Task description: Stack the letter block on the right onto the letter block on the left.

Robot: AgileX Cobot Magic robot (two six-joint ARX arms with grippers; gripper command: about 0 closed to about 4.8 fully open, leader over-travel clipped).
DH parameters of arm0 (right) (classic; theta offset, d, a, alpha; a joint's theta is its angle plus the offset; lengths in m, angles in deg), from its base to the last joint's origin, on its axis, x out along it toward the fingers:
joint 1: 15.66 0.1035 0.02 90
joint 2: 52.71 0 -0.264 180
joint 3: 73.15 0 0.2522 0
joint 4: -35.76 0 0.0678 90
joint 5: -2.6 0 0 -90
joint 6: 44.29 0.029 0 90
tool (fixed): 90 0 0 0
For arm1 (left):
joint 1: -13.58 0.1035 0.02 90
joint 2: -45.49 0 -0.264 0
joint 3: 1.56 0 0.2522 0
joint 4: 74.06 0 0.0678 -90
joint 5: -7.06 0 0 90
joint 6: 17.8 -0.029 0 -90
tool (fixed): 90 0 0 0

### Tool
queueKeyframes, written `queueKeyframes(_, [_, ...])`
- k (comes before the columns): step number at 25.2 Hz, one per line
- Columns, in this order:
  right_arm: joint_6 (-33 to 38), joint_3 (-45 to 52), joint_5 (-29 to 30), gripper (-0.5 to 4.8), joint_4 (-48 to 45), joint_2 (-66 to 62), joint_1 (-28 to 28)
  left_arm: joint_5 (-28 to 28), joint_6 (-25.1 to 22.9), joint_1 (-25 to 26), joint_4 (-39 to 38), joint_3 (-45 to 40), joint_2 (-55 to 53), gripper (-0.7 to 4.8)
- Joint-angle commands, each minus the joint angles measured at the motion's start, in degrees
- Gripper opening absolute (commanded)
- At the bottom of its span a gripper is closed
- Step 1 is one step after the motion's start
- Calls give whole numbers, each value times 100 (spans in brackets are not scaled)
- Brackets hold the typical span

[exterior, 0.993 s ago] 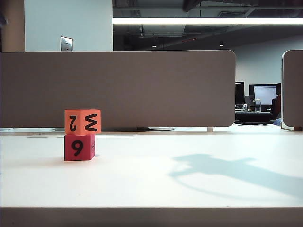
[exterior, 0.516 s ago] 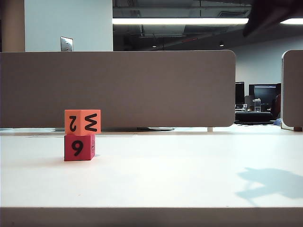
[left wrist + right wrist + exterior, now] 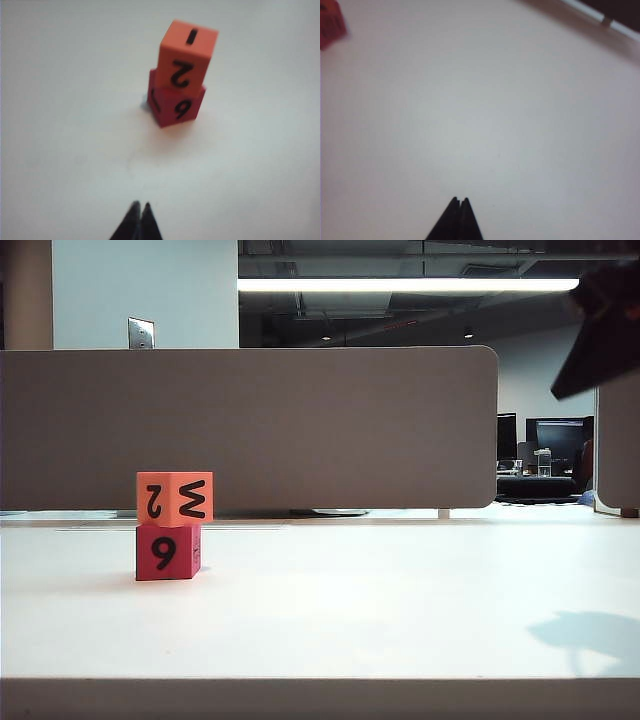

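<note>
The right end effector (image 3: 460, 200) is closed and holds nothing, its two dark fingertips pressed together above bare white desk (image 3: 485, 125); in the exterior view a dark blurred part of that arm (image 3: 605, 330) shows high at the right edge, well apart from the blocks. The left end effector (image 3: 140, 205) is likewise closed and empty, hanging above the desk with the stack ahead of it. The orange letter block (image 3: 174, 498) sits on top of the red letter block (image 3: 167, 552), the two touching and upright, on the left part of the desk (image 3: 380, 600). The orange one shows a "2" and a turned "M" or "W"; the red one shows a "9" or "6". Behind the desk stands a grey partition (image 3: 300, 425), and a soft shadow (image 3: 590, 632) lies on the desk at lower right.
</note>
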Motion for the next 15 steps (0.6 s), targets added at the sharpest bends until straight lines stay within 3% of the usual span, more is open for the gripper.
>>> queueKeyframes(1, [63, 236, 109, 17, -367, 468, 0, -162, 50, -2, 409, -190, 413, -6])
queueKeyframes(9, [299, 1325, 146, -3, -909, 1963, 0, 149, 149, -2, 398, -592, 1585, -5])
queueKeyframes(12, [378, 1821, 127, -3, -1088, 2634, 0, 498, 153, -2, 407, -807, 1834, -6])
queueKeyframes(15, [476, 2203, 131, -3, -1174, 3134, 0, 483, 146, -2, 481, -1038, 1856, -6])
